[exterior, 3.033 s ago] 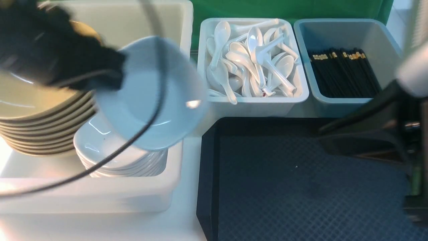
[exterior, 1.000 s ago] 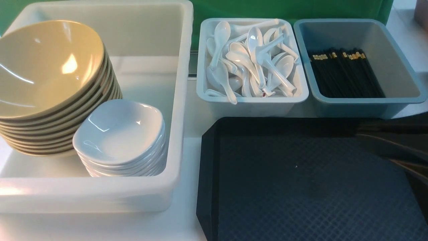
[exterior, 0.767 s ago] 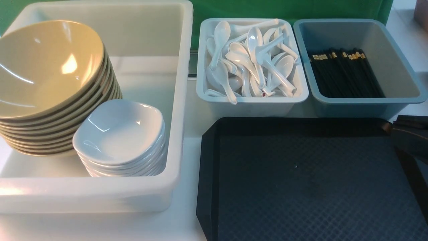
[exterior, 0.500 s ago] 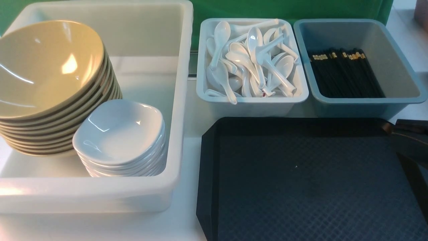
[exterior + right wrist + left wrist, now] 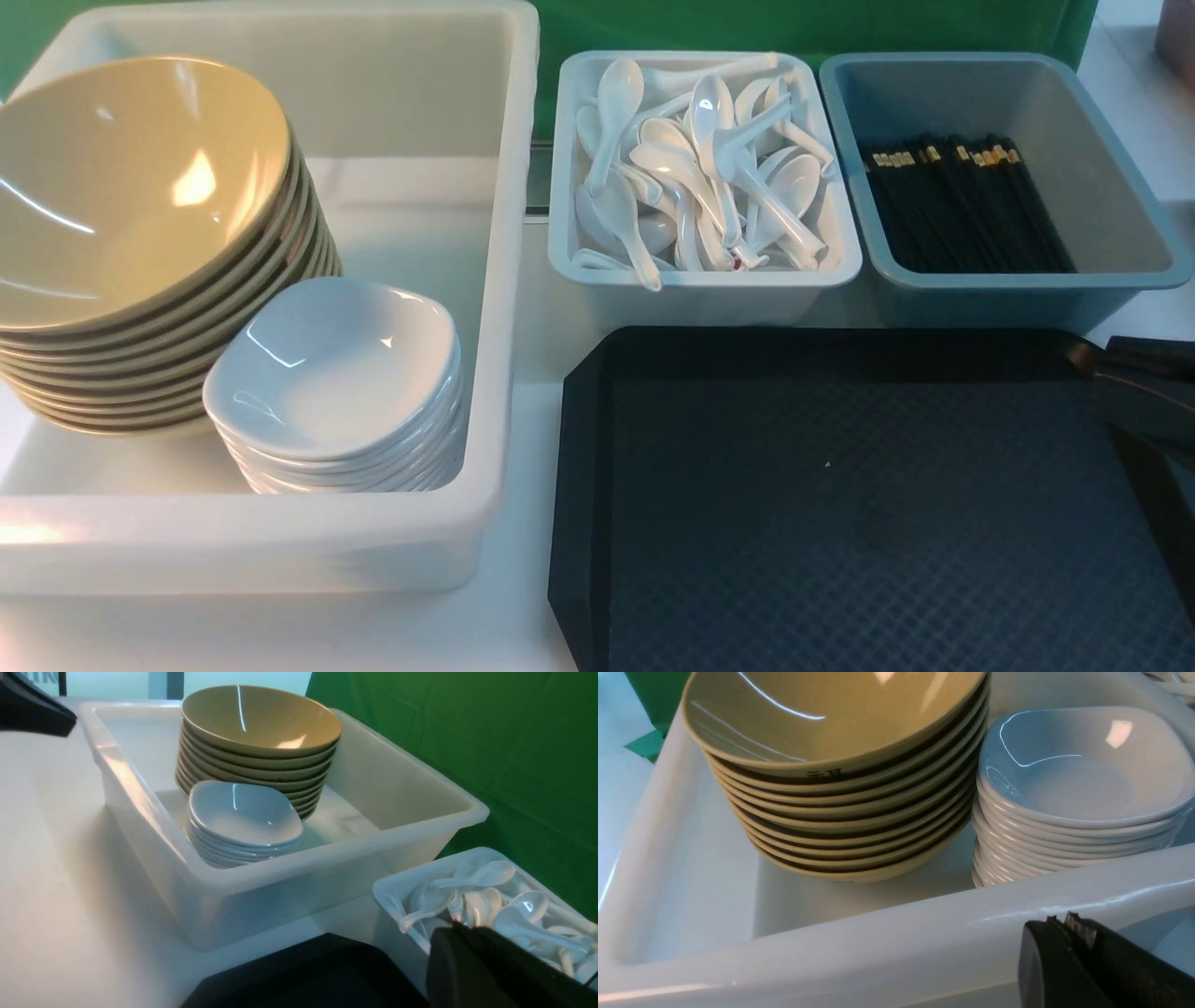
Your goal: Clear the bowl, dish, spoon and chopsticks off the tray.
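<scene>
Front view: the black tray [image 5: 840, 523] lies on the white table [image 5: 523, 635] with its diamond-textured surface bare. To its left a large white tub [image 5: 504, 280] holds a tilted stack of yellow bowls, the bowl [image 5: 131, 187] on top, and just beside it a stack of white dishes topped by the dish [image 5: 331, 364]. Behind the tray, a small white tub [image 5: 700, 280] holds a heap of white spoons [image 5: 700, 168], and a grey-blue tub [image 5: 1027, 285] holds black chopsticks [image 5: 966, 210] with gold bands. A dark part of the right arm [image 5: 1153, 387] crosses the tray's far right corner.

Left wrist view: the left gripper [image 5: 1059, 926] shows its black fingers [image 5: 1041, 961] clenched together, empty, outside the large tub's near wall. Small dark characters mark the top bowl's outer rim, too small to read.

Right wrist view: the right gripper [image 5: 455, 933] is likewise closed and empty, beside the spoon tub.
</scene>
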